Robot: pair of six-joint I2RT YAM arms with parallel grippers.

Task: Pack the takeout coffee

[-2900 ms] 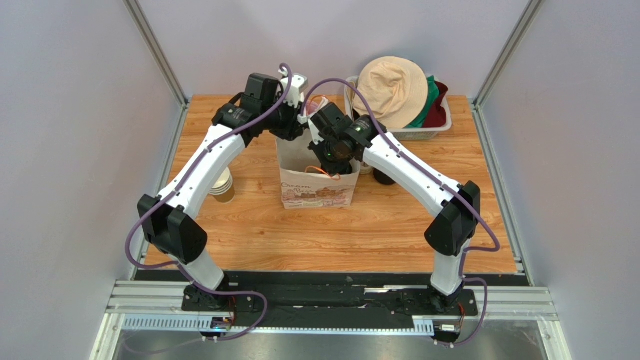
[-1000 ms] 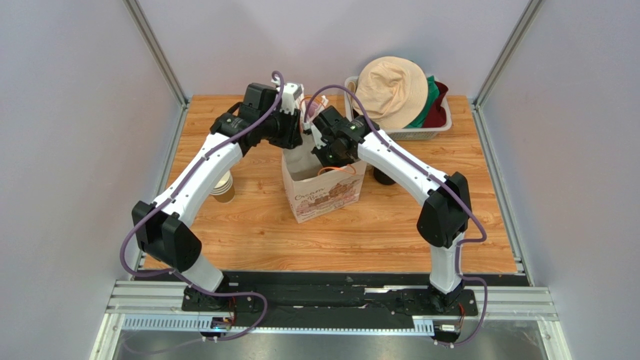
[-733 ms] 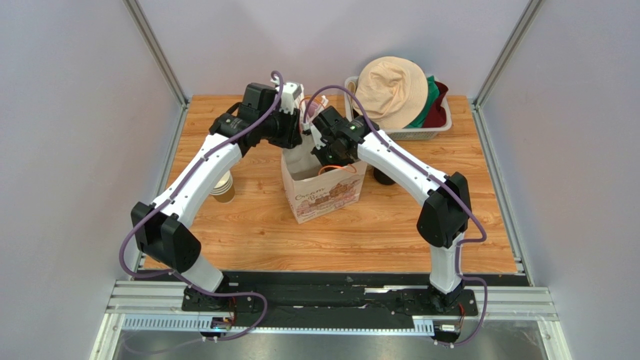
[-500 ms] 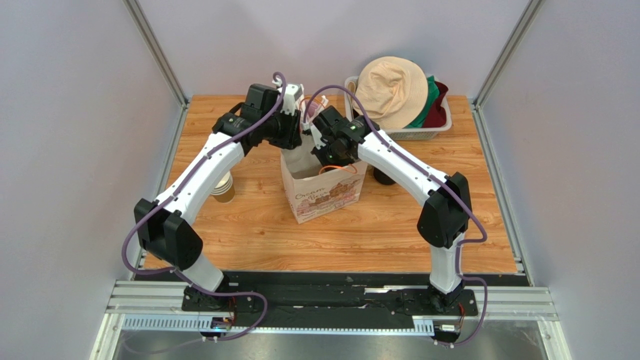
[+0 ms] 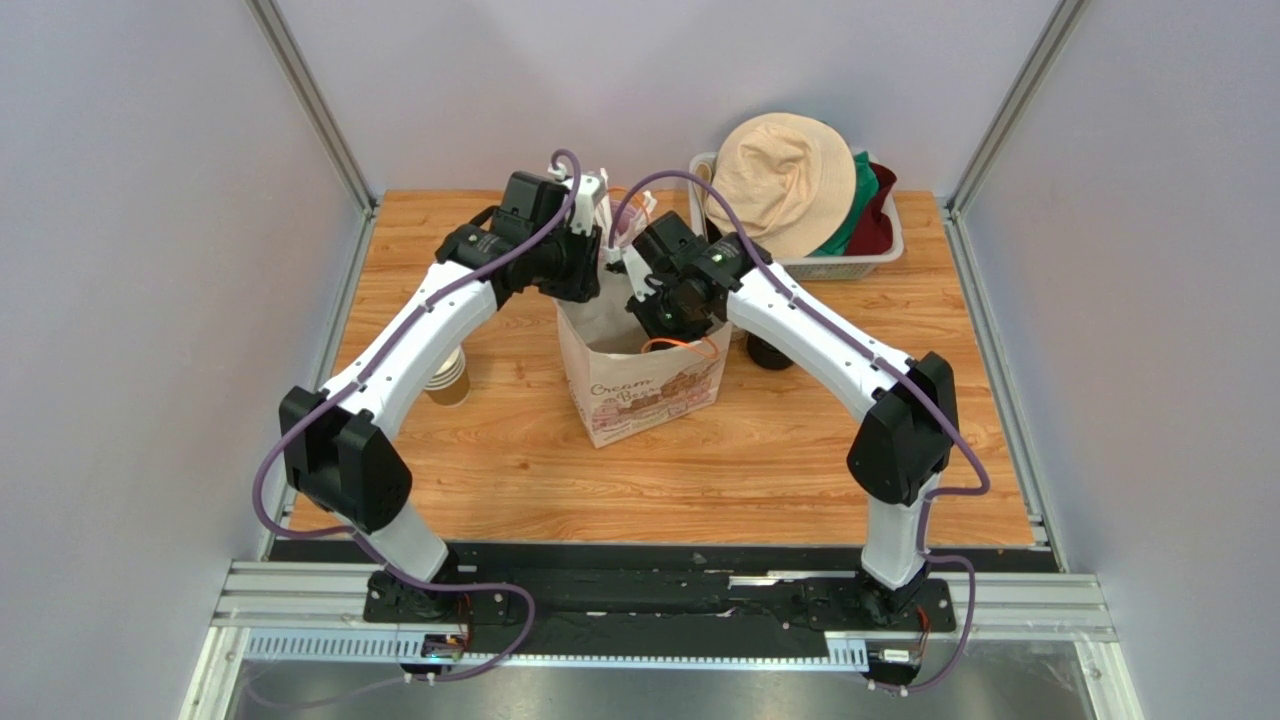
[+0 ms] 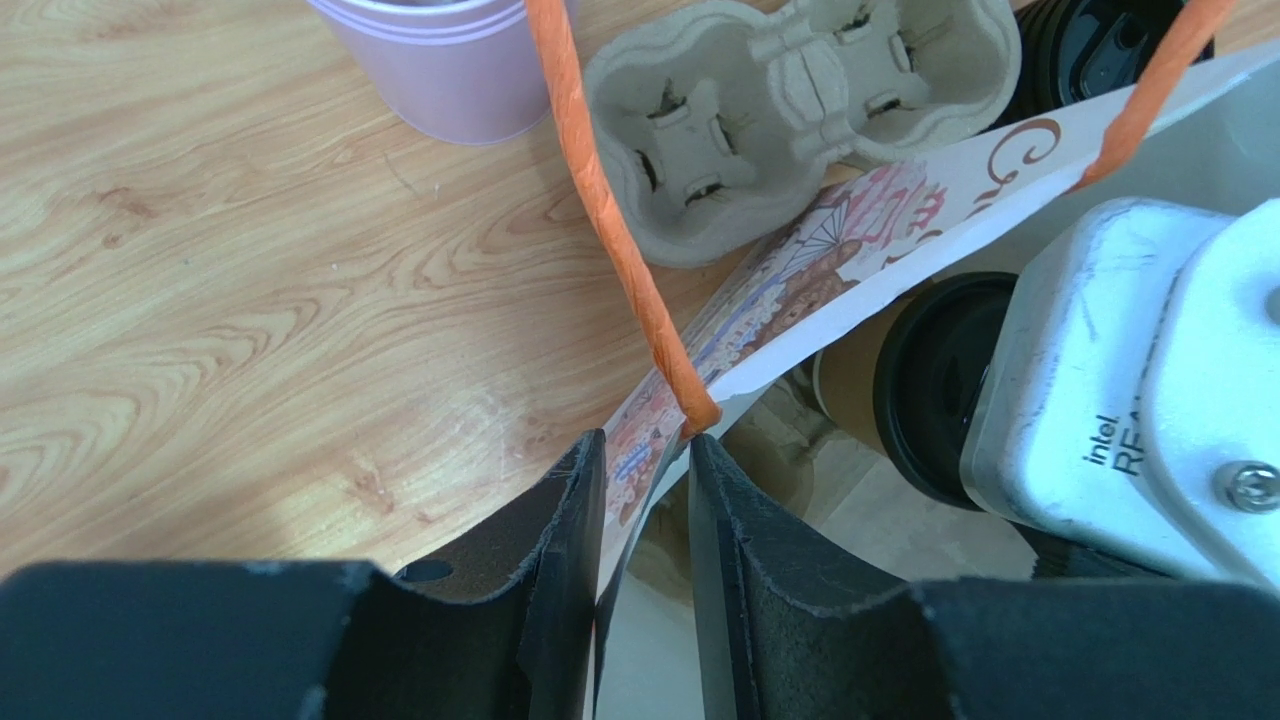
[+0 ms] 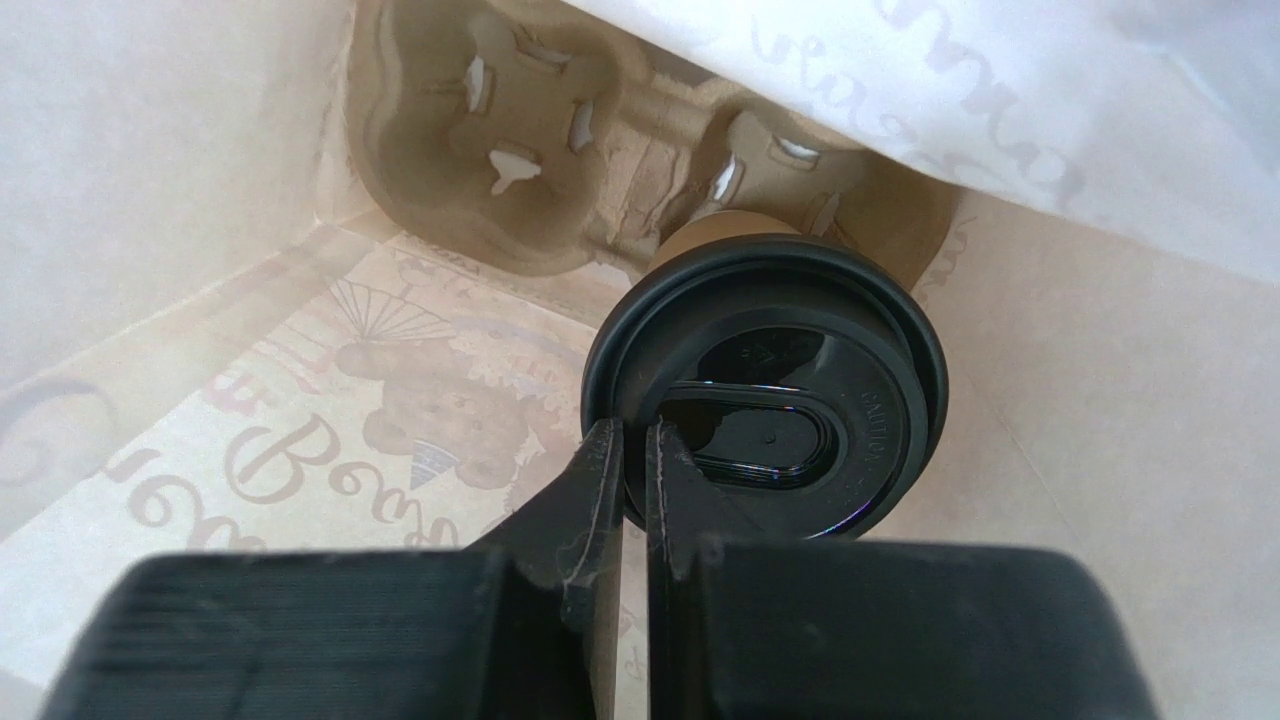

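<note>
The takeout coffee [image 7: 766,405], a brown paper cup with a black lid, hangs inside a white printed paper bag [image 5: 646,393] with orange handles. My right gripper [image 7: 631,435] is inside the bag and is shut on the near-left rim of the lid. The lid also shows in the left wrist view [image 6: 932,383], partly behind the right wrist. My left gripper [image 6: 646,450] is part open around the bag's rim [image 6: 812,278] just below an orange handle [image 6: 601,180]. In the top view both grippers, left [image 5: 589,263] and right [image 5: 661,308], meet over the bag's mouth.
A cardboard cup carrier [image 6: 796,105] and a lilac cup [image 6: 451,53] sit on the table behind the bag. A stack of lidless brown cups [image 5: 443,372] stands left, black lids [image 5: 768,354] right, and a basket [image 5: 879,255] with a hat at back right.
The bag was turned a little in the last few seconds and now stands a little nearer the front. Both arms shifted with it, the right one keeping its grip.
</note>
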